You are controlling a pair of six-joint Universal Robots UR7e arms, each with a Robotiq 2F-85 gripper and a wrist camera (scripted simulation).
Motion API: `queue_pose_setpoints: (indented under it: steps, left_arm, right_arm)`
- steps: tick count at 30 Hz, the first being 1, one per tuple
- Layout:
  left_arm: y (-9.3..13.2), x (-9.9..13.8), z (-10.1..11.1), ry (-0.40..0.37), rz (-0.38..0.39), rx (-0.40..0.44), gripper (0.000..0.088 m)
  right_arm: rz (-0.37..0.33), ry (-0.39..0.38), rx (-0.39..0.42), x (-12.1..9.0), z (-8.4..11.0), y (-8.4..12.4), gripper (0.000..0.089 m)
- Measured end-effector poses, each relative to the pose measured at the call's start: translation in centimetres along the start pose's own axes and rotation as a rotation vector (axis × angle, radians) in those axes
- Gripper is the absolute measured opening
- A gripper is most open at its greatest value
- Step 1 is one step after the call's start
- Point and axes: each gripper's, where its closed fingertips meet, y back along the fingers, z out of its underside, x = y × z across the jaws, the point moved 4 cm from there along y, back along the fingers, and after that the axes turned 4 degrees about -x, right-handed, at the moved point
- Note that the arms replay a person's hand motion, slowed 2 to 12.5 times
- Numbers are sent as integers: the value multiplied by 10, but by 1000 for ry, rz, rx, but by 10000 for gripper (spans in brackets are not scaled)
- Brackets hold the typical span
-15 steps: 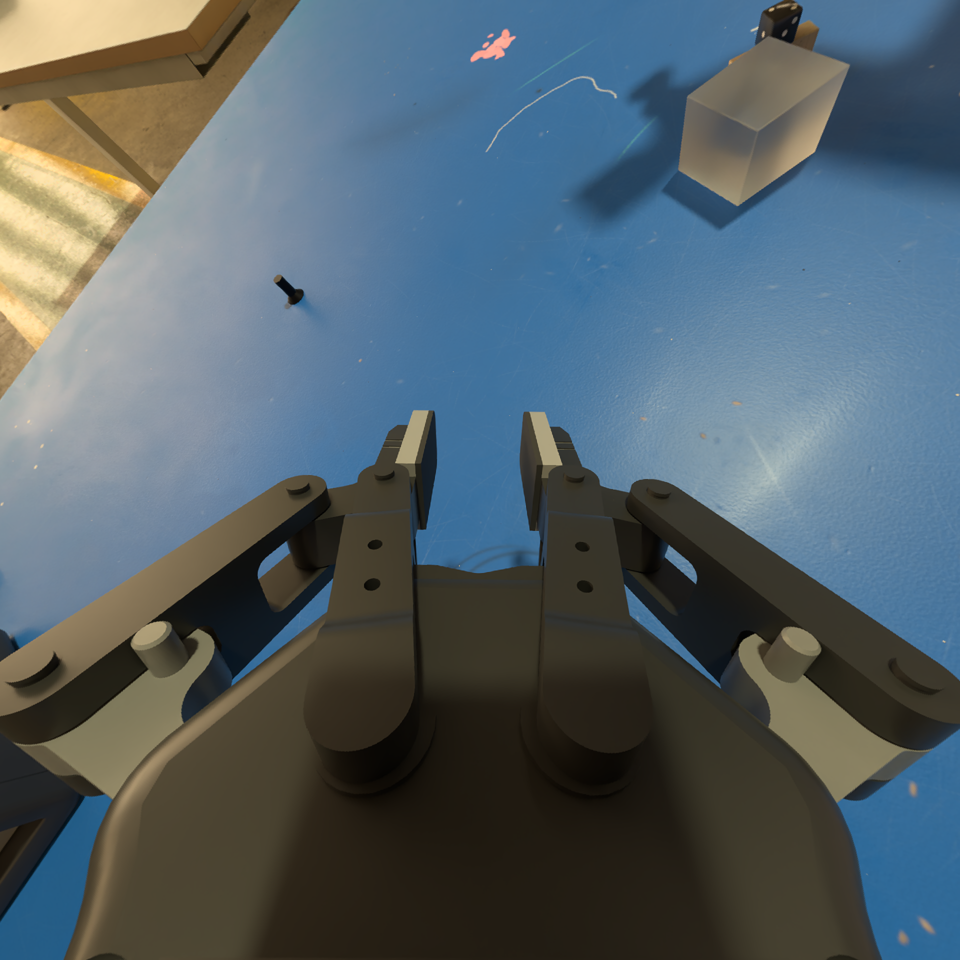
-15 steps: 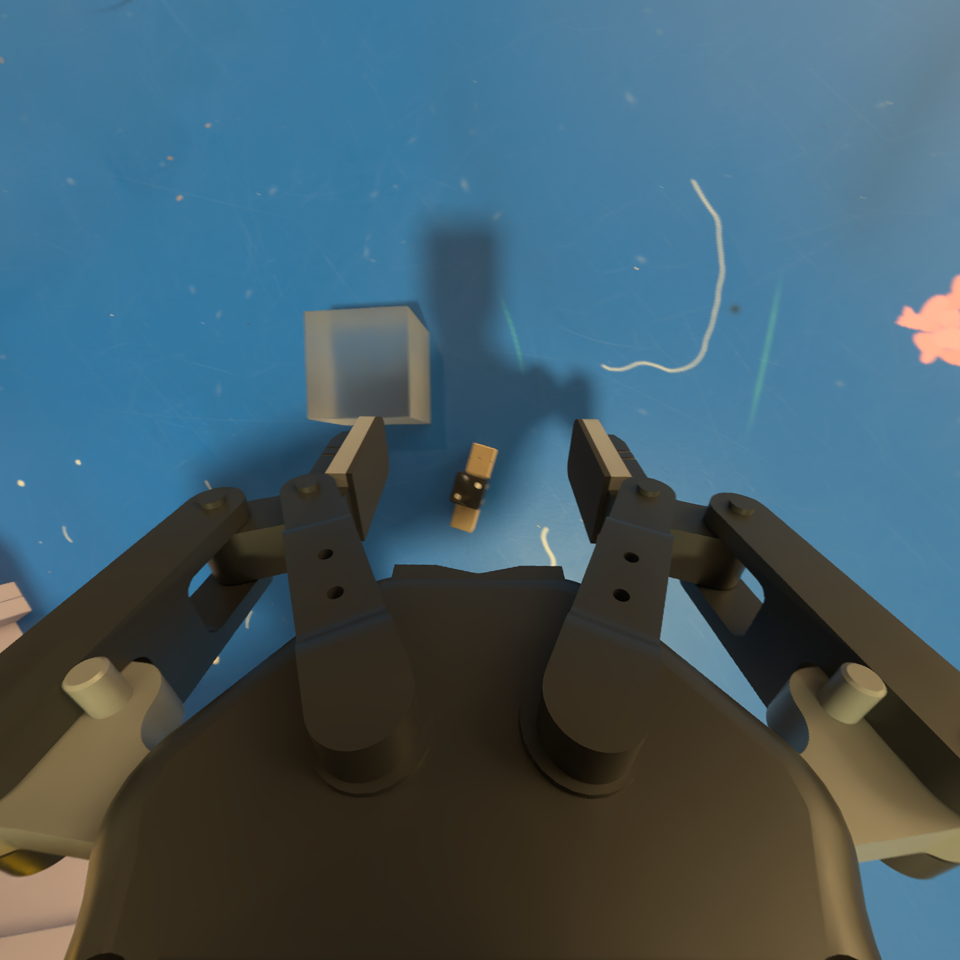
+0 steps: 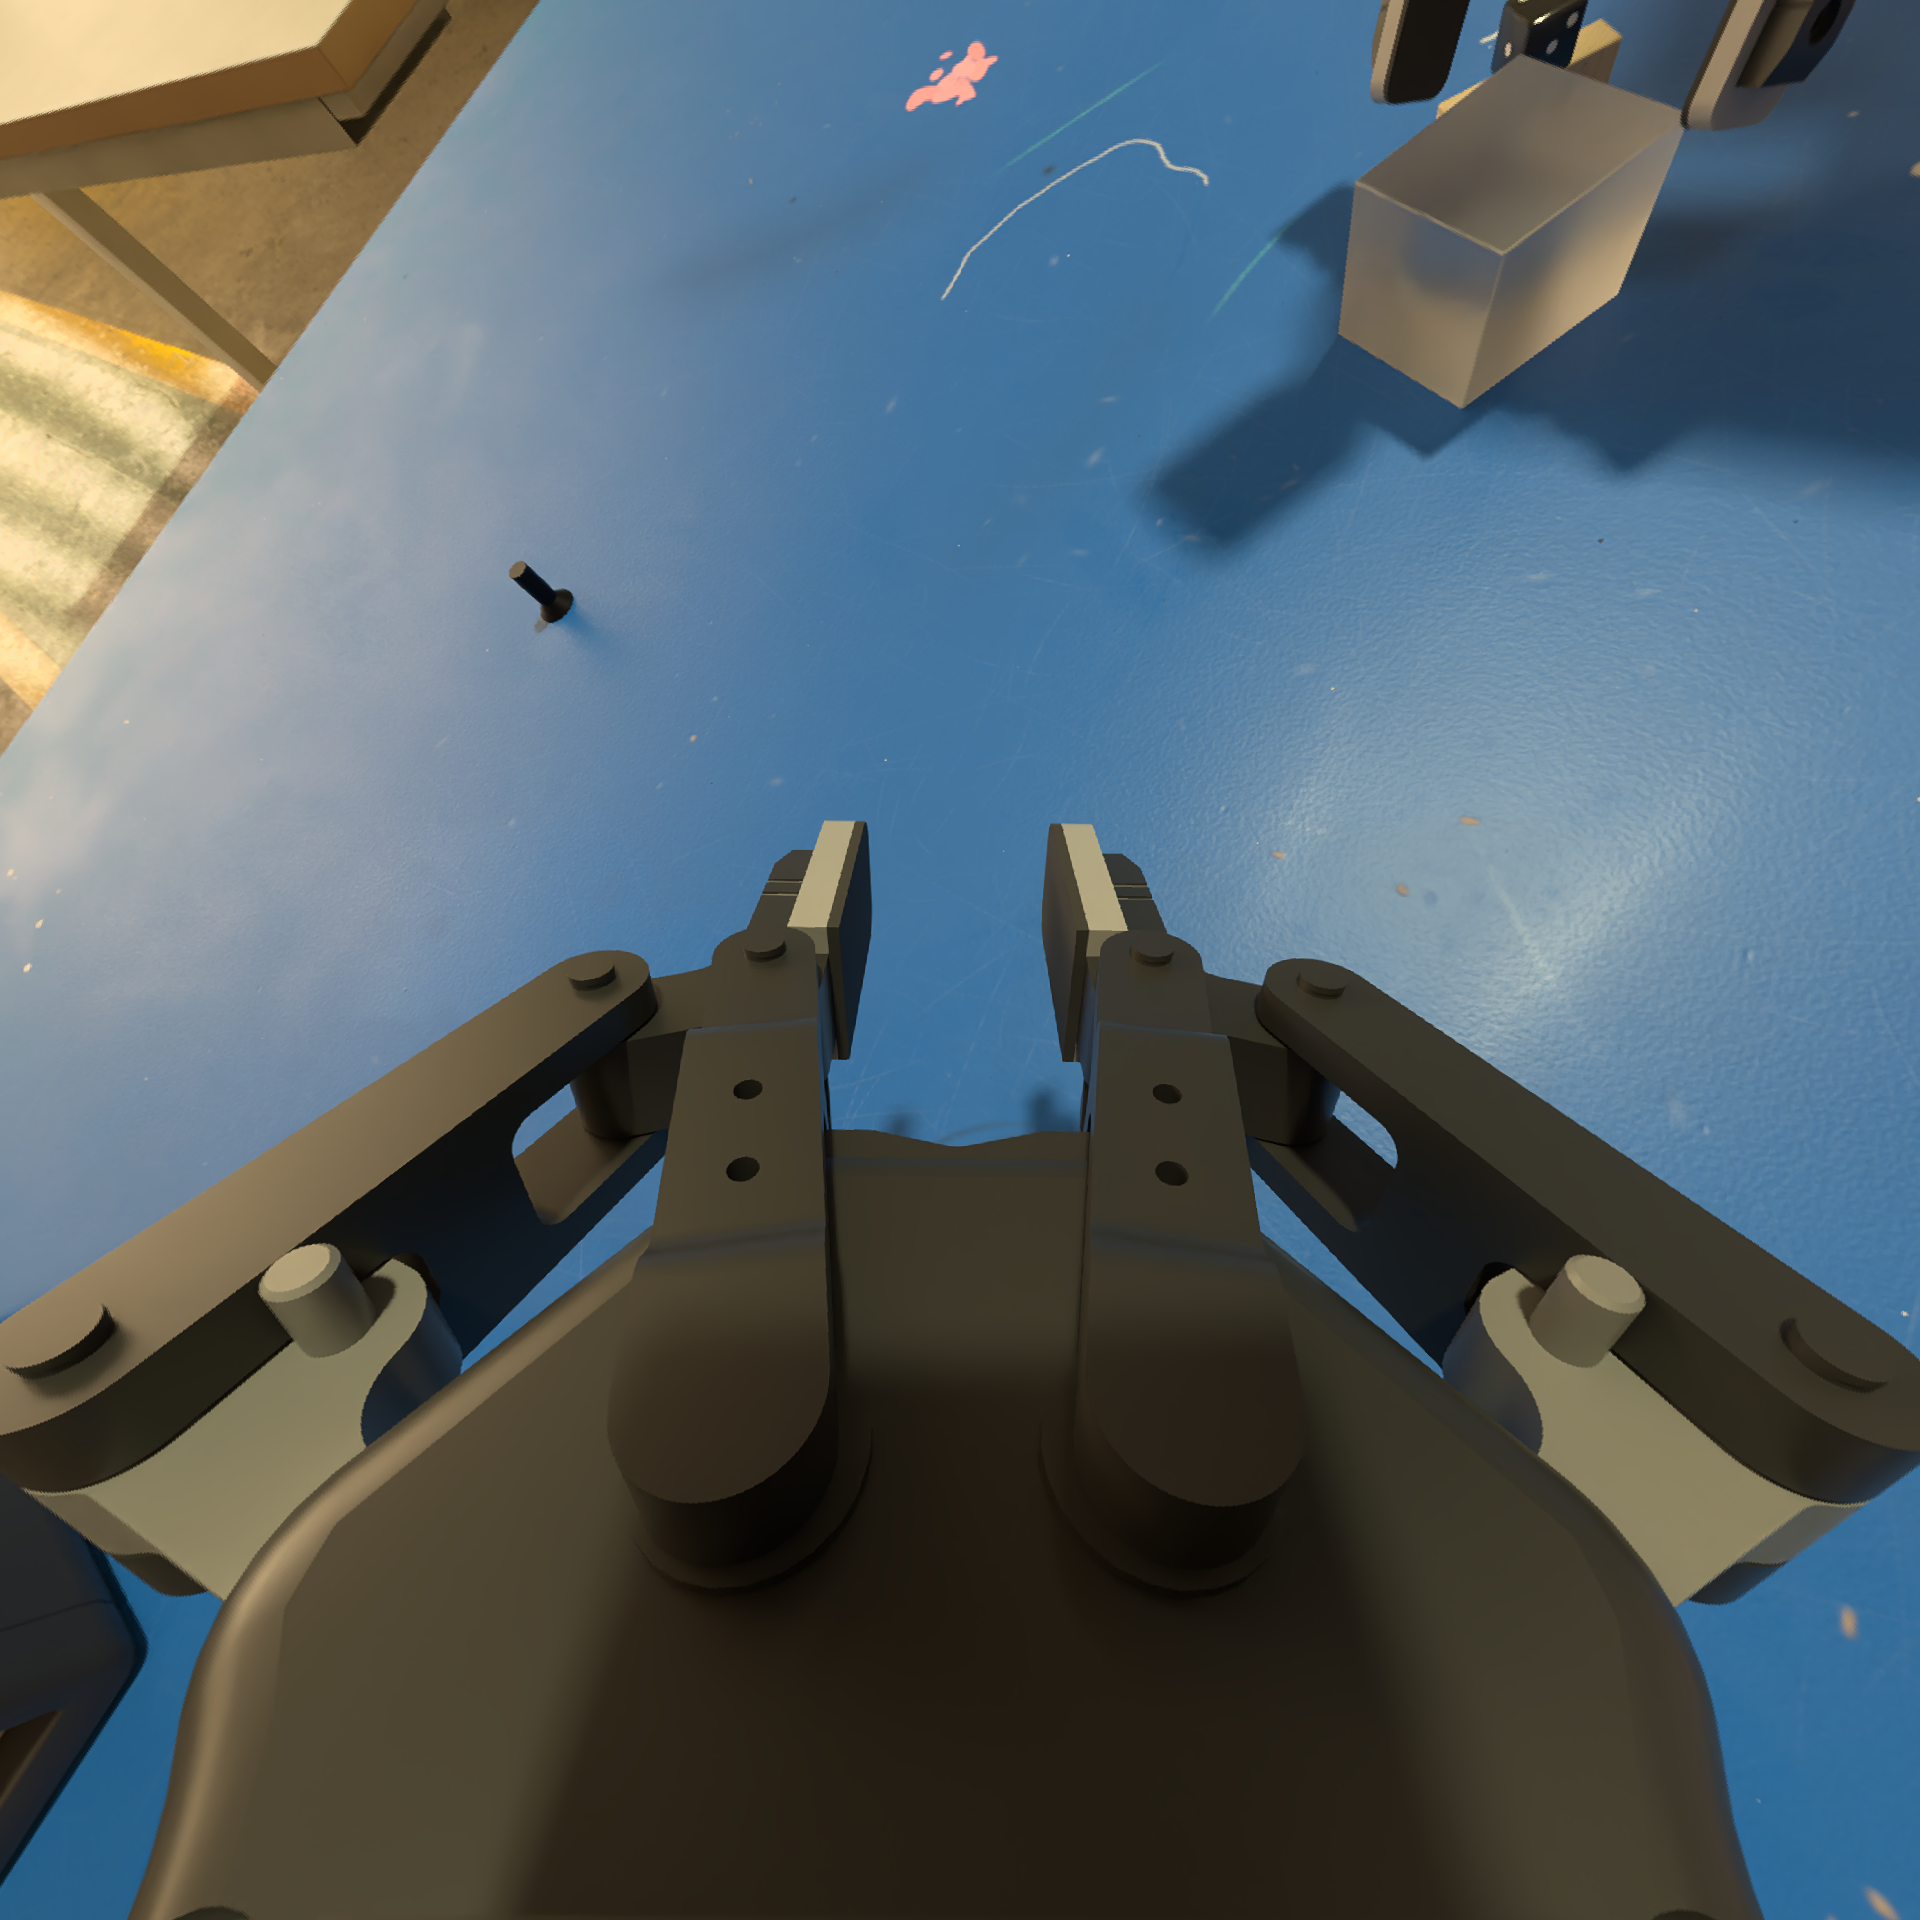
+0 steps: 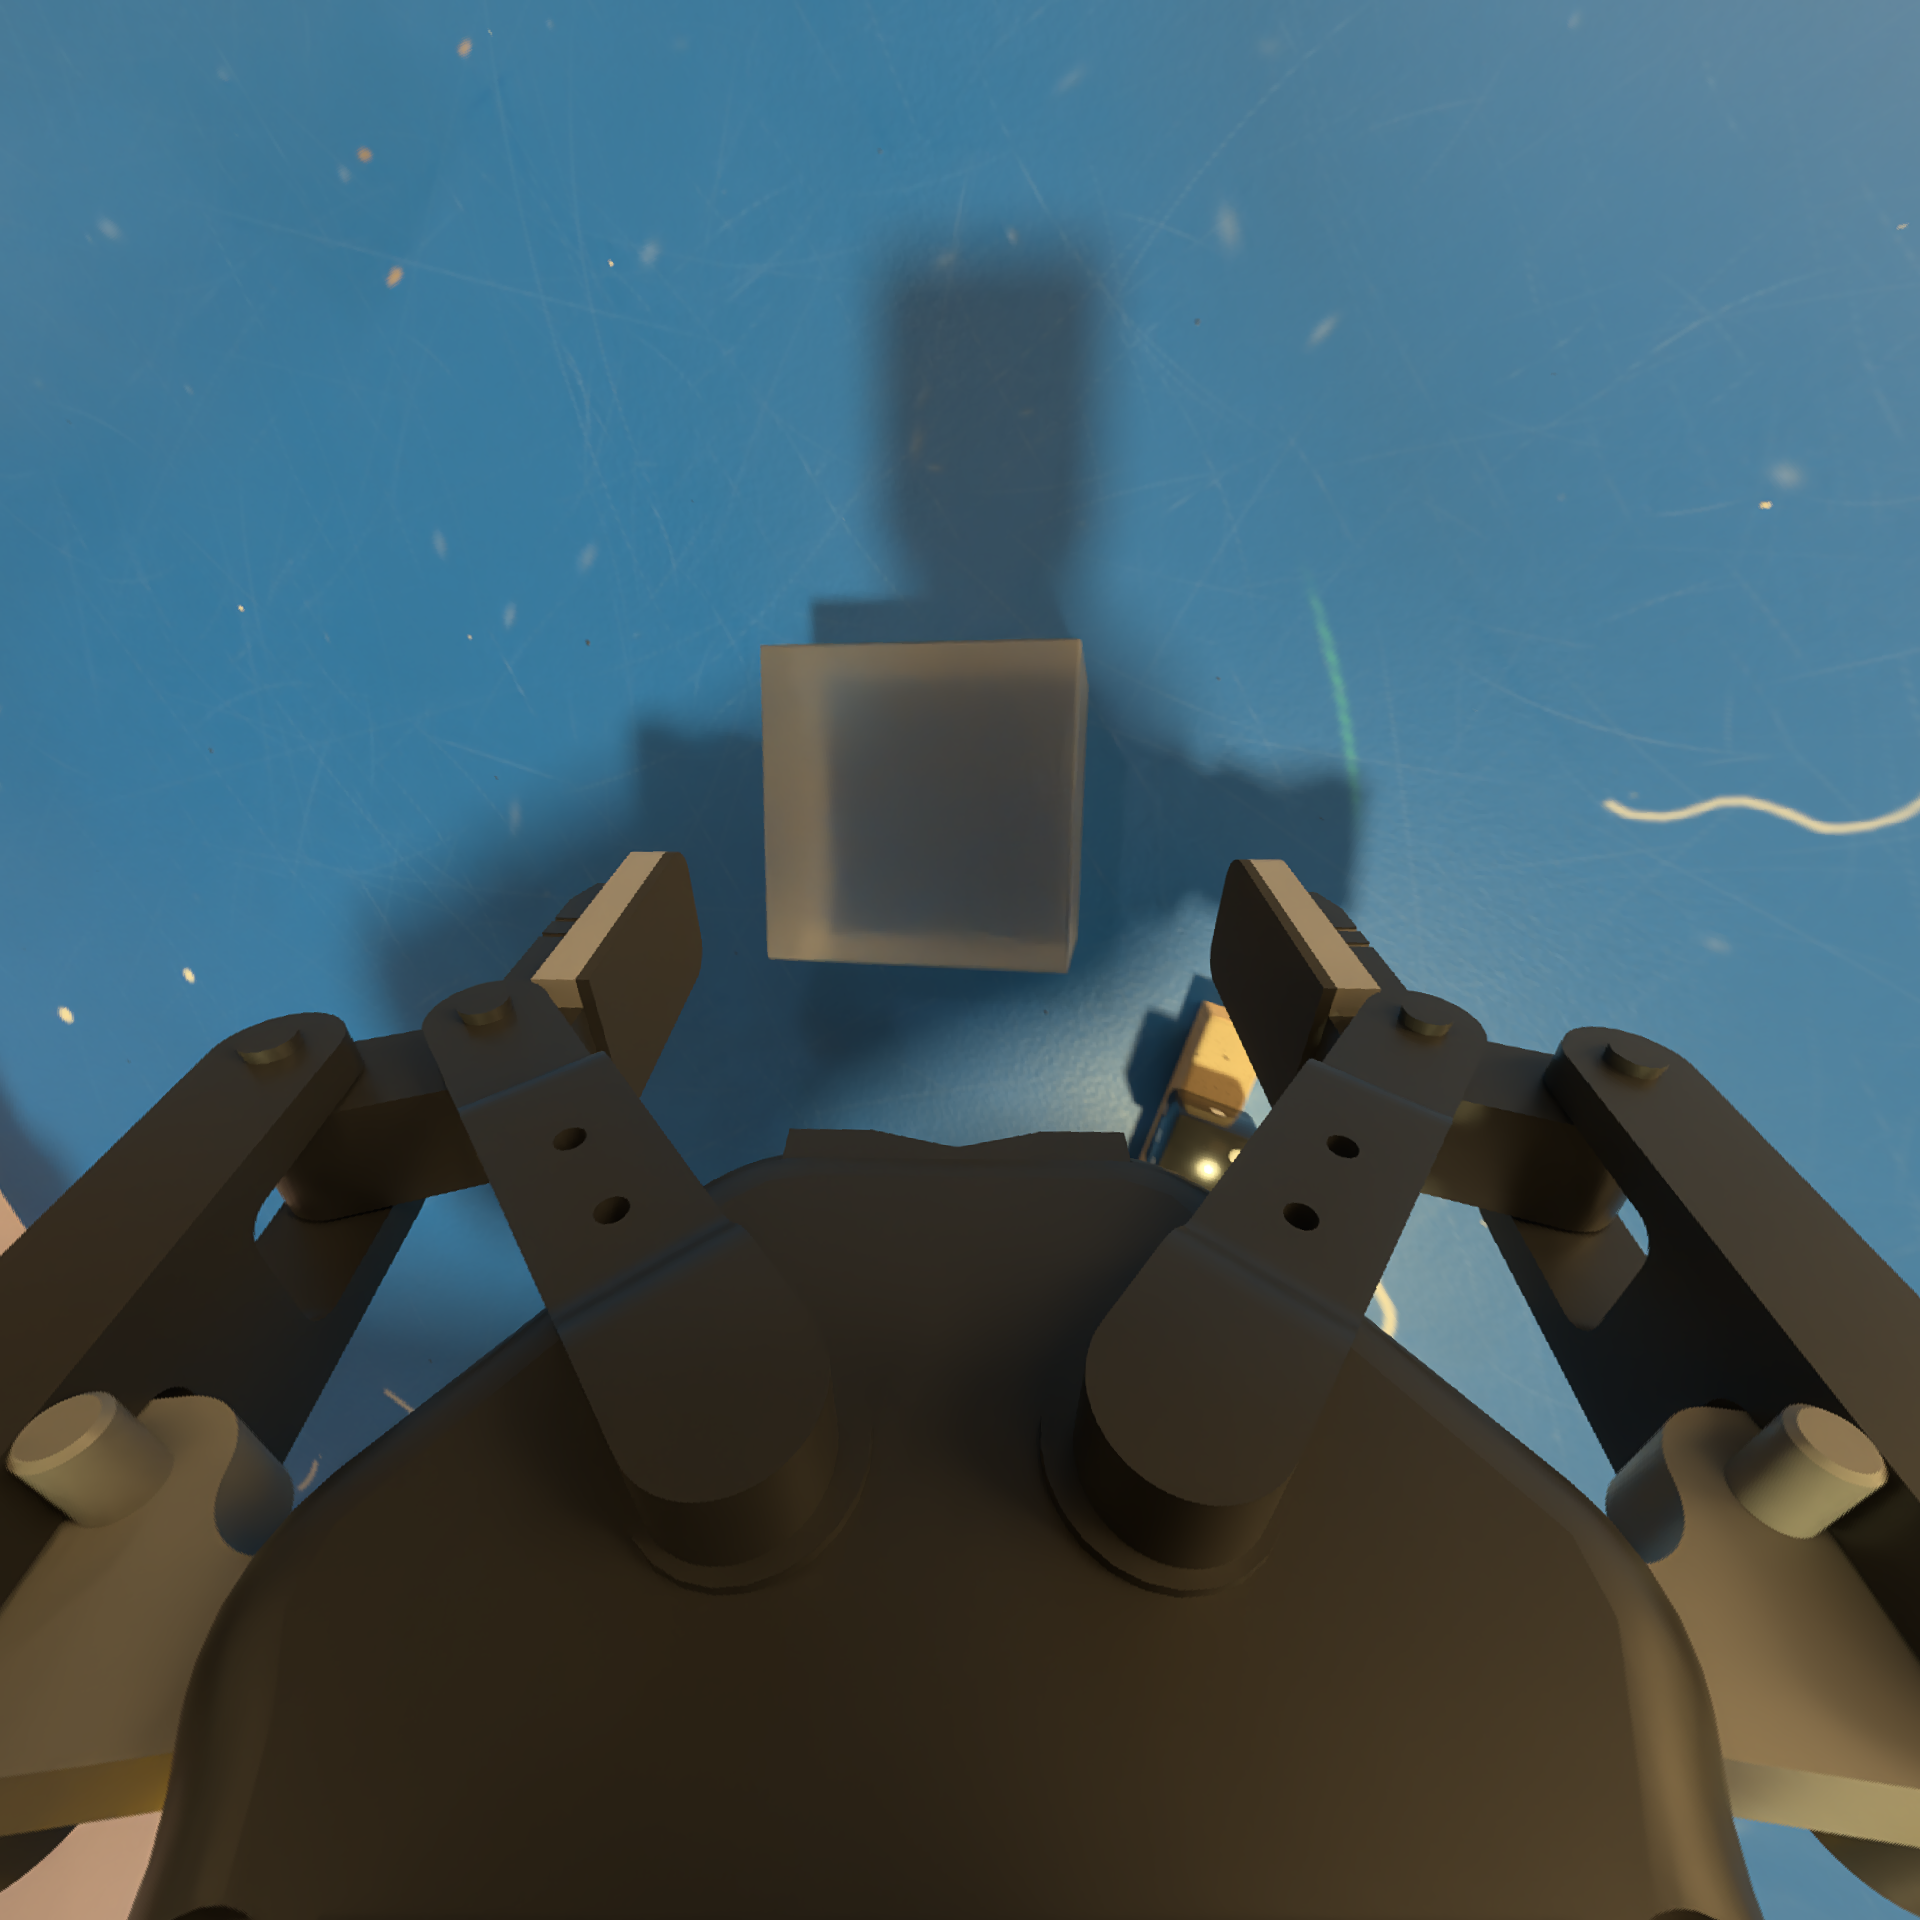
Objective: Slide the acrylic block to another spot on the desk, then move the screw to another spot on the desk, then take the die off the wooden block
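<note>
Overhead, right claw point(image 4: 956, 914) spread above acrylic block point(image 4: 920, 805); screw point(image 3: 542, 594) apart.

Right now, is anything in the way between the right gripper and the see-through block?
No. The right gripper hangs open above the acrylic block, nothing visible between them. The wooden block with the die sits off to one side.

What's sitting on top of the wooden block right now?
The black die with white pips sits on the wooden block, behind the acrylic block in the left wrist view. The acrylic block hides part of the wooden block in that view; the right tool hangs open around them.
</note>
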Motion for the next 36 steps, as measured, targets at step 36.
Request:
queue_pose_setpoints:
  steps: [36]
  left_arm:
    - [-13, -3, 11, 42, 27, 14, 288]
  right_arm:
    - [54, -1, 135, -22, -41, -30, 536]
